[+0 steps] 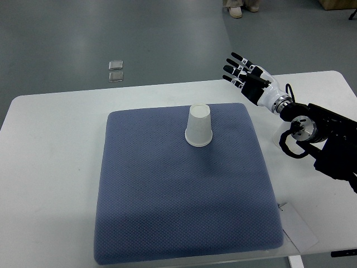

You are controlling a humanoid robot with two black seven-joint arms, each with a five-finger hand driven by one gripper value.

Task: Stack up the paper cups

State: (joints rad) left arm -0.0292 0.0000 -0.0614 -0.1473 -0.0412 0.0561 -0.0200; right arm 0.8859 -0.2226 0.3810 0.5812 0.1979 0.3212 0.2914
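Observation:
A white paper cup [199, 125] stands upside down on the blue mat [167, 190], near the mat's far edge. It looks like a single stack; I cannot tell how many cups are nested in it. My right hand [241, 70] hovers over the white table's far edge, up and to the right of the cup, well apart from it. Its fingers are spread straight and hold nothing. The right arm [318, 131] comes in from the right edge. The left arm does not show.
The mat lies on a white table [50, 167]. A paper label [298, 229] sits by the mat's near right corner. Two small square floor plates [116, 70] lie beyond the table. A person's shoes [241, 8] show at the top edge.

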